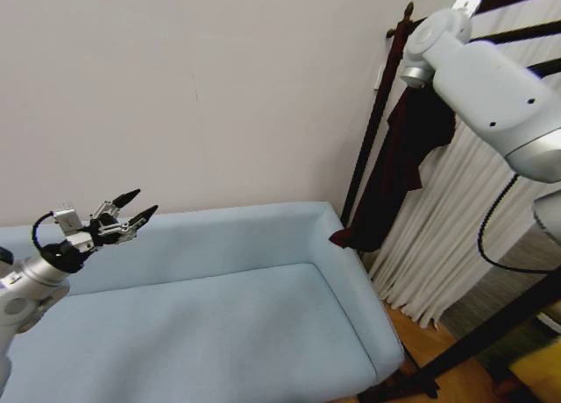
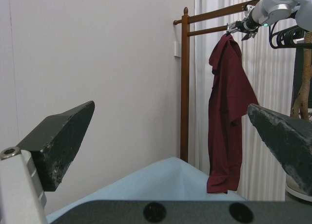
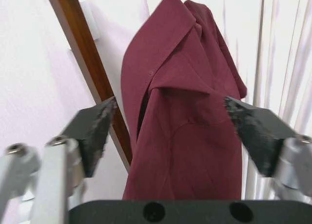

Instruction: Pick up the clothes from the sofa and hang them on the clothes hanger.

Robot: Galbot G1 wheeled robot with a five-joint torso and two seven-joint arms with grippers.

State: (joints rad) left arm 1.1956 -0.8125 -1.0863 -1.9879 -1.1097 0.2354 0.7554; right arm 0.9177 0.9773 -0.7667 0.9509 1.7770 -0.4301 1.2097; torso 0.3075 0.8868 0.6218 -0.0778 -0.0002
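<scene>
right gripper (image 3: 169, 107) (image 2: 239, 28): raised at the upper rails of the clothes rack (image 2: 185, 87), fingers spread wide and clamping nothing; just beside the collar of the shirt (image 3: 195, 146).
shirt (image 2: 229, 102): maroon, hung by its collar from a rail, draping straight down beside the post; the hem ends near the sofa's far corner, but whether it touches cannot be told.
clothes rack (image 1: 372, 114): dark wooden post, upright near the wall (image 1: 175, 88); rails run from its top toward the curtain (image 1: 456, 219).
curtain: white, pleated, behind rack and shirt.
sofa (image 1: 219, 333): pale blue; the rounded arm edge lies below the shirt hem; the seat is a wide flat run from there toward the left gripper (image 1: 143, 203).
left gripper: held over the sofa's back edge, well apart from the clothes rack, fingers parted, holding nothing; open air lies between it and the post.
</scene>
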